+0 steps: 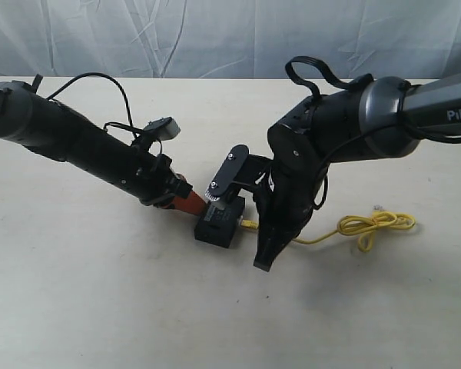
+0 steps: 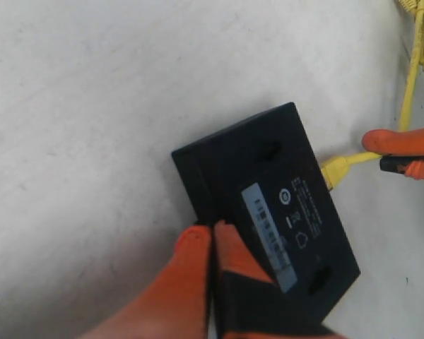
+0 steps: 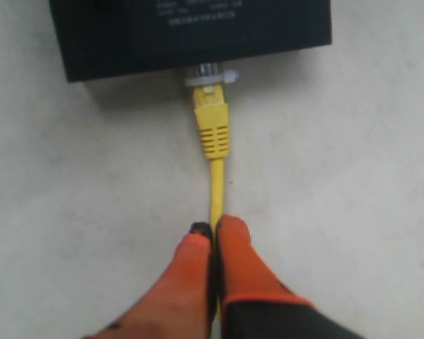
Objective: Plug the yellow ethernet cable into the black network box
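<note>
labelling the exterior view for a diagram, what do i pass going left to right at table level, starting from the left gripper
left gripper → black network box → plug end of the yellow ethernet cable → right gripper → knotted loop of the same cable

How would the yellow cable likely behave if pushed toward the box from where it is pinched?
Probably floppy: the yellow ethernet cable lies in loose loops. The short straight stretch between the right gripper and the plug looks stiff enough to push, though it may buckle. The black network box, clamped by the left gripper, should not slide.
</note>
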Controlling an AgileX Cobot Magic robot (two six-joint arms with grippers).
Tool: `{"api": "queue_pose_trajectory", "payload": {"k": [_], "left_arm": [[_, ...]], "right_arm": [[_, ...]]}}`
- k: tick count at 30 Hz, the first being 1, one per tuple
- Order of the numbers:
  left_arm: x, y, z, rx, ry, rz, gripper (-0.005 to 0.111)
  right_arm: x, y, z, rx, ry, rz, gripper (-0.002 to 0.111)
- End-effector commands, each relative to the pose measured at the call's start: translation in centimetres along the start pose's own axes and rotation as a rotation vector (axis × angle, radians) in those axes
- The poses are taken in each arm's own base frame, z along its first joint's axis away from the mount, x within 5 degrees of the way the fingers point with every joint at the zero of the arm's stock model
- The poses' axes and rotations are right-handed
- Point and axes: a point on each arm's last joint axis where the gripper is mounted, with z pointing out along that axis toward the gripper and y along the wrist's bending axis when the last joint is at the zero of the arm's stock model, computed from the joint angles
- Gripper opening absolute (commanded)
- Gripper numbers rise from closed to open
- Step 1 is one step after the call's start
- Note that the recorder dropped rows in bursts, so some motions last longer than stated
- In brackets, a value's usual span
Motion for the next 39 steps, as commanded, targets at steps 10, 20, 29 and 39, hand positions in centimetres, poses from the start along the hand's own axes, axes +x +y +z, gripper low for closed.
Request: {"api": "queue_pose_trajectory", "payload": {"k": [10,20,29,39], "left_arm": [[-0.2,-0.2,0.0,0.013,0.002,0.009,0.000],[-0.2,-0.2,0.0,0.013,0.003,0.010,0.000],[-0.2,-0.2,0.0,0.011,0.002,0.010,0.000],[-0.5,0.3,-1.2,-0.019,-0.012,-0.025,0.000]], "right_arm": [[-0.8,0.0,-0.1,-0.001,-0.080,0.036,-0.001],[-0.7,-0.1,-0.1,0.003,-0.074,0.027,0.005],[-0.6,-0.1,-0.3,0.002,-0.065,0.031,0.049],[-0.4,-0.3,-4.2,0.025,-0.121,0.097,0.049]]}}
